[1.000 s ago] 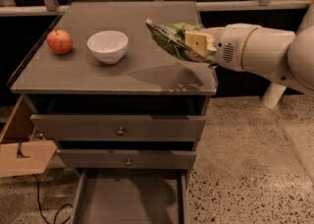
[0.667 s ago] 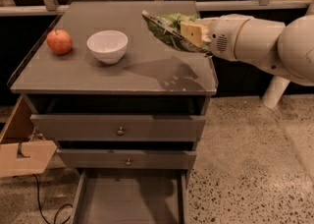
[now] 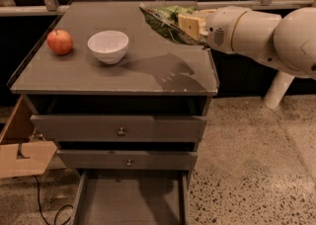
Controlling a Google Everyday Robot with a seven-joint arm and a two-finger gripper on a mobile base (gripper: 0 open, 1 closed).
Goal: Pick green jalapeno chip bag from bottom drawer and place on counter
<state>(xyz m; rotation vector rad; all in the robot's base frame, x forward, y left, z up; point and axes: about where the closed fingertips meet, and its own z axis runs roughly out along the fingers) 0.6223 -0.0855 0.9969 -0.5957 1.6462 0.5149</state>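
The gripper [image 3: 191,23], jaws pinching the green jalapeno chip bag [image 3: 163,19], has carried it farther in over the worktop [image 3: 74,73] near its right rear corner. The bag seemingly hangs clear of the surface; bottom drawer [image 3: 131,202] open, release pending.

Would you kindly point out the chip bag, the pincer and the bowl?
green jalapeno chip bag [image 3: 165,24], camera view, green front.
pincer [image 3: 184,23], camera view, fingertips, over counter [image 3: 74,78] right side.
bowl [image 3: 108,55], camera view, outer wall.
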